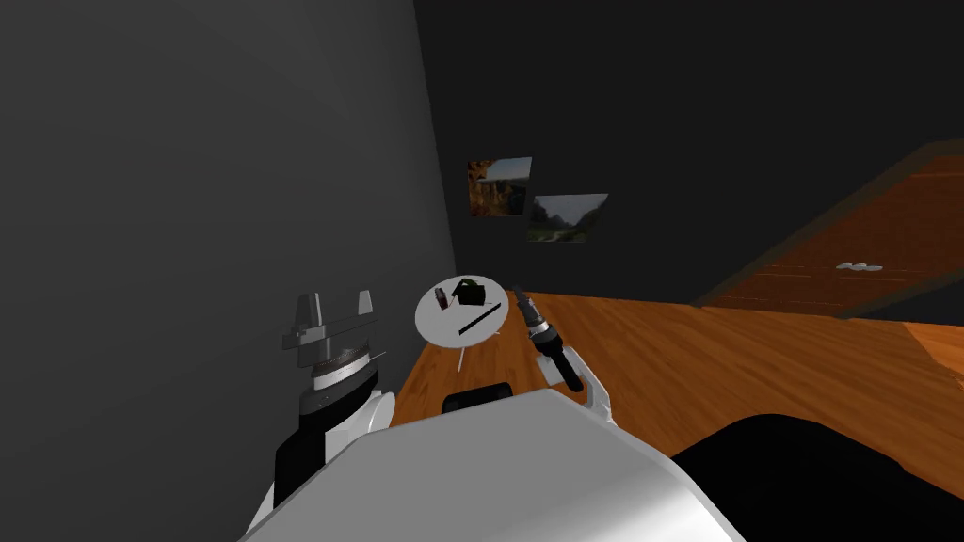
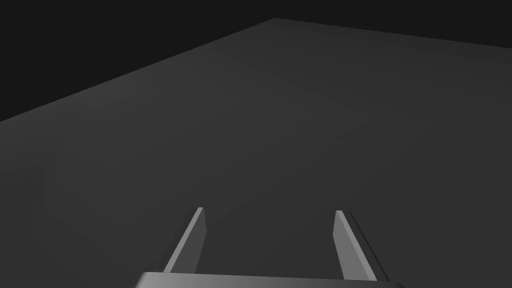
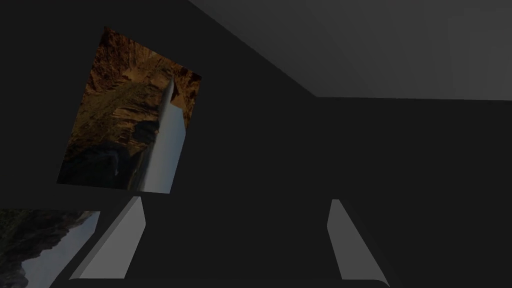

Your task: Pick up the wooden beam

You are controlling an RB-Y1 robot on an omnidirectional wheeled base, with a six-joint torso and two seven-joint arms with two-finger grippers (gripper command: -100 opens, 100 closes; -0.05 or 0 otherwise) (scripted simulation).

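A thin dark beam (image 1: 478, 324) lies flat on a small round white table (image 1: 435, 325), near the table's near right edge. My right gripper (image 1: 516, 294) hangs just past the table's right rim, a little beyond the beam's far end and not touching it. Its fingers (image 3: 117, 240) stand open with nothing between them, the right gripper (image 3: 235, 201) pointing at a wall. My left gripper (image 1: 337, 303) is raised well to the left of the table. It is open and empty, the left gripper (image 2: 270, 211) facing a flat dark grey surface.
On the table beside the beam sit a dark box (image 1: 470, 292) and a small reddish object (image 1: 441, 299). A grey wall (image 1: 188, 188) runs close along my left arm. An orange wood floor (image 1: 706, 367) spreads to the right, up to a brown door (image 1: 847, 254).
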